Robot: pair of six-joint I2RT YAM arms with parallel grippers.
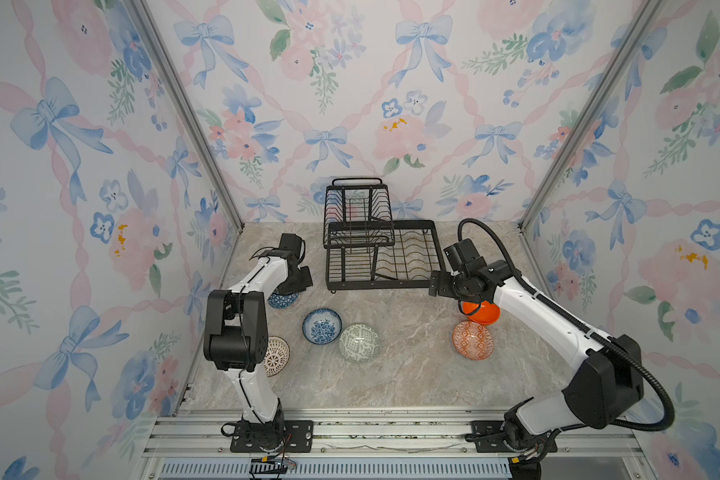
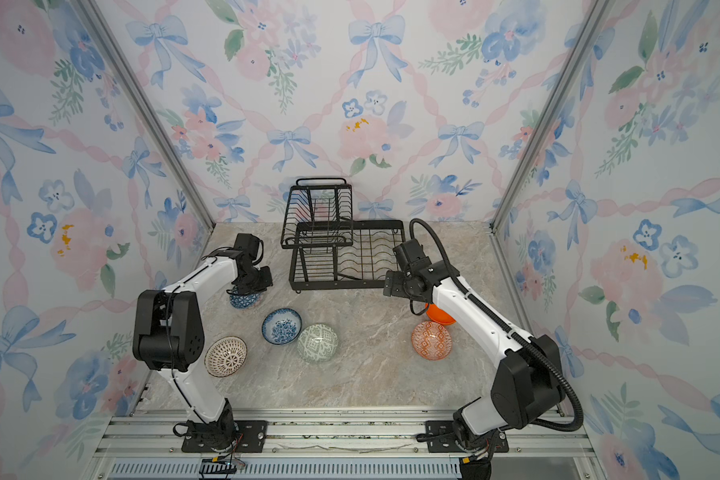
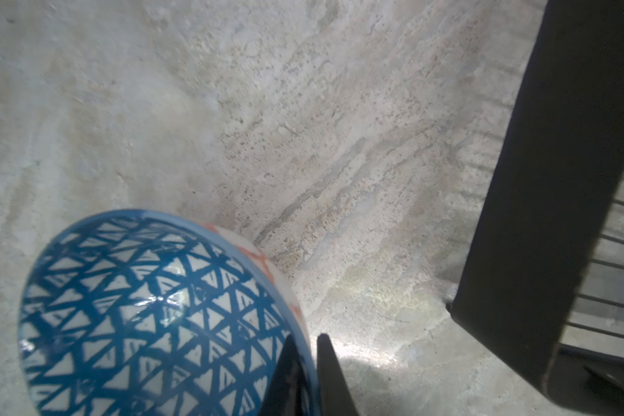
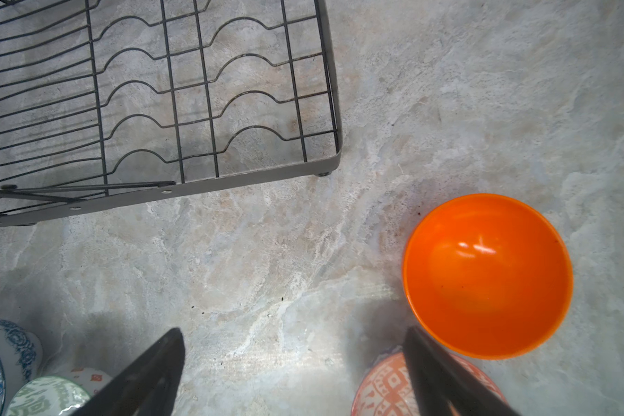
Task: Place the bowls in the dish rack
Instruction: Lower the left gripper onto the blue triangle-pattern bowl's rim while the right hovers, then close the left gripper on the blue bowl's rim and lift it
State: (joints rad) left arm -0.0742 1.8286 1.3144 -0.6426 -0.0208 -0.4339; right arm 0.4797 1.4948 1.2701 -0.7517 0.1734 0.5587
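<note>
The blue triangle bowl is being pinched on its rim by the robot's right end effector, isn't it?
Not quite. The blue triangle bowl is pinched on its rim by the left end effector, not the right one. The left wrist view shows it, with one finger inside the rim and one outside. The right end effector is open and holds nothing.

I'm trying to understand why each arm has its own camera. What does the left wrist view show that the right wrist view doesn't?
Only the left wrist view: the left gripper pinching the rim of the dark-blue bowl.
Only the right wrist view: the right gripper open and holding nothing, the plain orange bowl, the orange-white bowl, and edges of the blue floral bowl and the green bowl.
Both: the marble tabletop and part of the black dish rack.
</note>
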